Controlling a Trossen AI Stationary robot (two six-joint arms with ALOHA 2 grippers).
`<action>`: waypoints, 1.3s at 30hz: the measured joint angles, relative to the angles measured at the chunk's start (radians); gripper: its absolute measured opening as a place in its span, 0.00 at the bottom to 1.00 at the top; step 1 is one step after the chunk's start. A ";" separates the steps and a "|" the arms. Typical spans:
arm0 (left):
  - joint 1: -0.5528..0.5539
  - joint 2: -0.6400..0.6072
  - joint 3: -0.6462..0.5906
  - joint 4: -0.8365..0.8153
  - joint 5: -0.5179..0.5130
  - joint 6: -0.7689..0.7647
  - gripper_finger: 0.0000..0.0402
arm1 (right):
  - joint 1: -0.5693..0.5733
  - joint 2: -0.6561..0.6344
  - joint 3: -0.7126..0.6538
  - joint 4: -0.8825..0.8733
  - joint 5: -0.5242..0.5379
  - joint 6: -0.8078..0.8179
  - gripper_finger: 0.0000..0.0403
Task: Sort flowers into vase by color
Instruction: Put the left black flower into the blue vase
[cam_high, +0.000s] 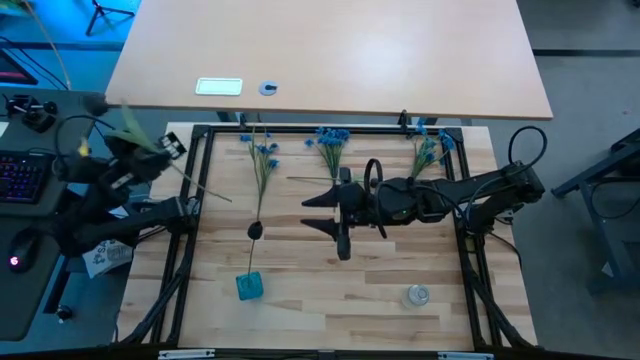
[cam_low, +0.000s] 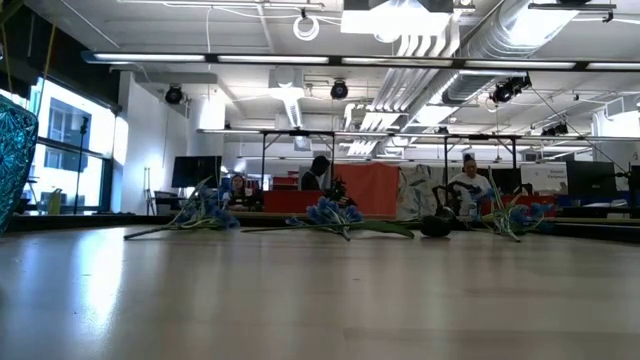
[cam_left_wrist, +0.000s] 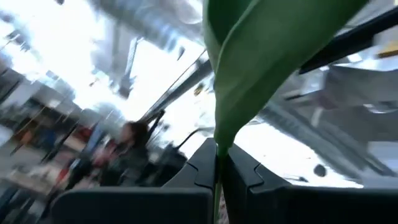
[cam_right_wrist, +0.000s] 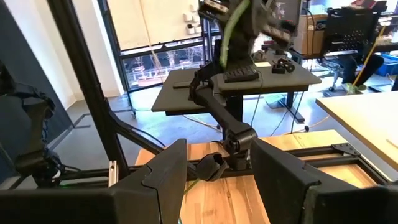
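My left gripper (cam_high: 152, 152) is raised over the table's left edge, shut on a thin green leafy stem (cam_high: 195, 178). Its leaf (cam_left_wrist: 267, 62) covers the upper middle of the left wrist view. My right gripper (cam_high: 322, 212) hovers open over the table's middle and touches nothing. Three blue-blossomed sprigs lie flat along the far side of the table (cam_high: 262, 150) (cam_high: 333, 140) (cam_high: 430, 148). A dark bud (cam_high: 255, 230) lies by the lower end of the left sprig's stem. A blue vase (cam_high: 250, 287) and a clear glass vase (cam_high: 417, 295) stand near the near edge. My left gripper pinches the green stem (cam_left_wrist: 217, 171) between its two fingers, just below the broad leaf. The fingers lie across the stem. The flower is lifted clear of the table: its leaves (cam_high: 135, 125) stick out to the far left, and the bare stem (cam_high: 215, 190) slants toward the table's middle.
A black frame (cam_high: 300, 130) borders the wooden work surface. A second, lighter table (cam_high: 330, 60) stands beyond the far edge, and a keyboard and mouse (cam_high: 20, 180) lie to the left. People sit in the room behind (cam_low: 468, 190). Bare wood lies between the two vases.
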 joint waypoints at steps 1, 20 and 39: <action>0.000 0.012 0.013 0.007 0.017 0.000 0.00 | 0.000 0.000 0.000 0.000 0.001 0.001 0.43; -0.512 0.586 0.235 0.276 0.037 0.346 0.00 | -0.004 -0.024 0.000 0.079 -0.052 0.024 0.43; -1.525 0.627 0.238 -0.436 -1.129 0.526 0.00 | 0.003 -0.081 0.000 0.053 -0.094 0.002 0.43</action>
